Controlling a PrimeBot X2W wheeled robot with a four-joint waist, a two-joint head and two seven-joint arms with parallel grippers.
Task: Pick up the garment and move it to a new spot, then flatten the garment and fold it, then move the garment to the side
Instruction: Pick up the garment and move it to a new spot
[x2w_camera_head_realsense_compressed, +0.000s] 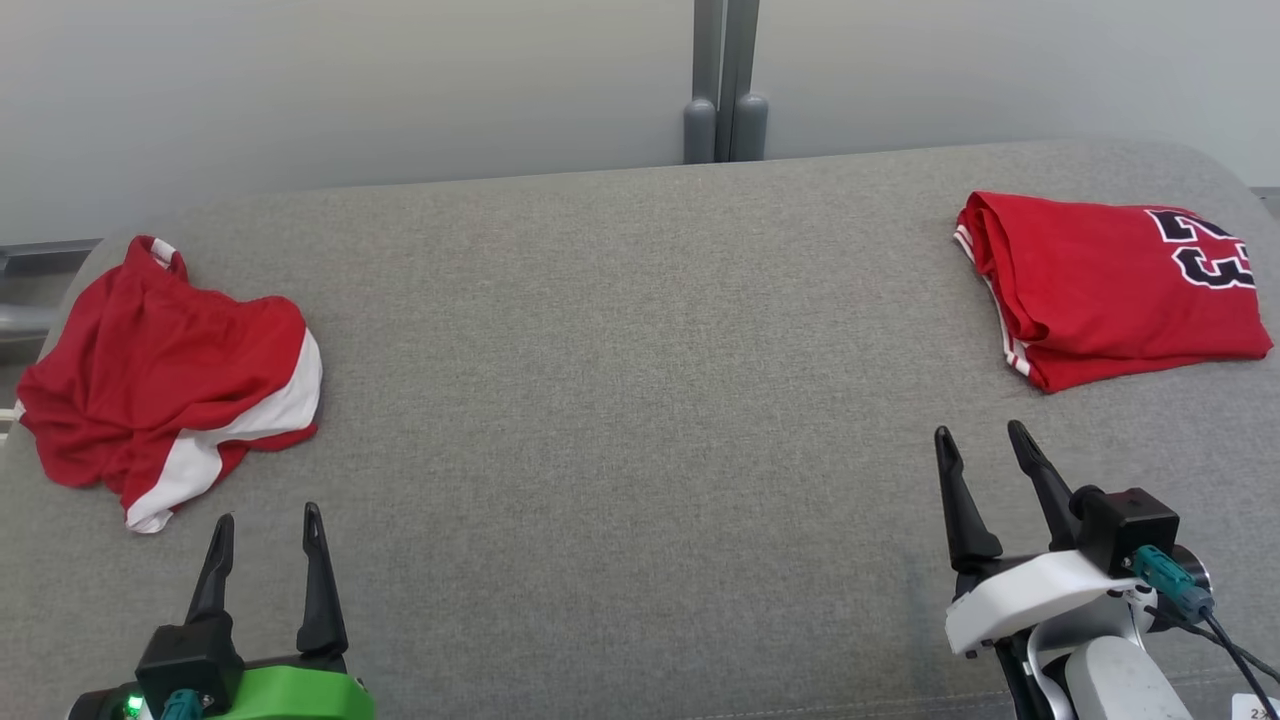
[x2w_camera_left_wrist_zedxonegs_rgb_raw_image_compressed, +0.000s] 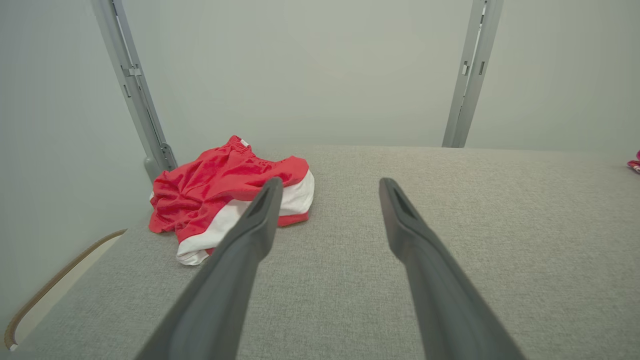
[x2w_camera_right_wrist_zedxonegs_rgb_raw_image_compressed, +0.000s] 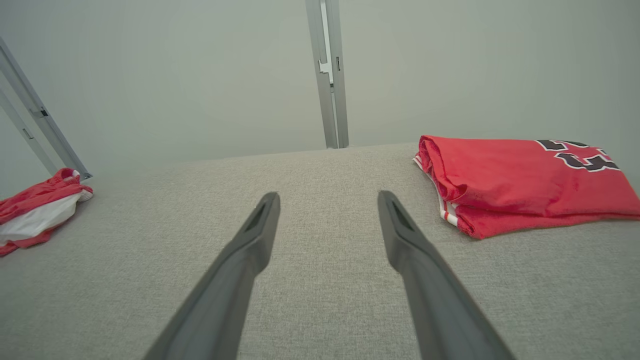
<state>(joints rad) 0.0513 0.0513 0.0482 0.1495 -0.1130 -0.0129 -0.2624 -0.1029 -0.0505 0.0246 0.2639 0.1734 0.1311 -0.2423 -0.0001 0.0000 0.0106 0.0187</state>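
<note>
Grey fabric bench (x2w_camera_head_realsense_compressed: 640, 350), two red garments on it, well apart. Red jersey (x2w_camera_head_realsense_compressed: 1100, 290) sits in the far-right corner, folded into a flat rectangle. Its long axis runs roughly along the far edge, with the rolled fold edge and striped trim toward the bench middle and the black number at the right-edge end. That one looks finished to me: folded and parked to the side. Red shorts (x2w_camera_head_realsense_compressed: 160, 360) with a white side panel lie crumpled against the left edge, toward the far-left corner, so I read them as the garment in hand. The heap has no clean axis; roughly it runs far to near along the left edge, with the elastic waistband at the far end and the white panel on the side facing the bench middle, trailing to the near end. Nothing is done on the shorts as far as I can see: pick-up, move to the open middle, flatten, fold and set aside are all left. Left gripper (x2w_camera_head_realsense_compressed: 267, 515) is at the near edge, just short of the shorts' near end, not touching, jaws wide and empty. Right gripper (x2w_camera_head_realsense_compressed: 980, 430) is near the right edge, short of the jersey, jaws wide and empty. I'd expect the left arm to take the shorts.
</note>
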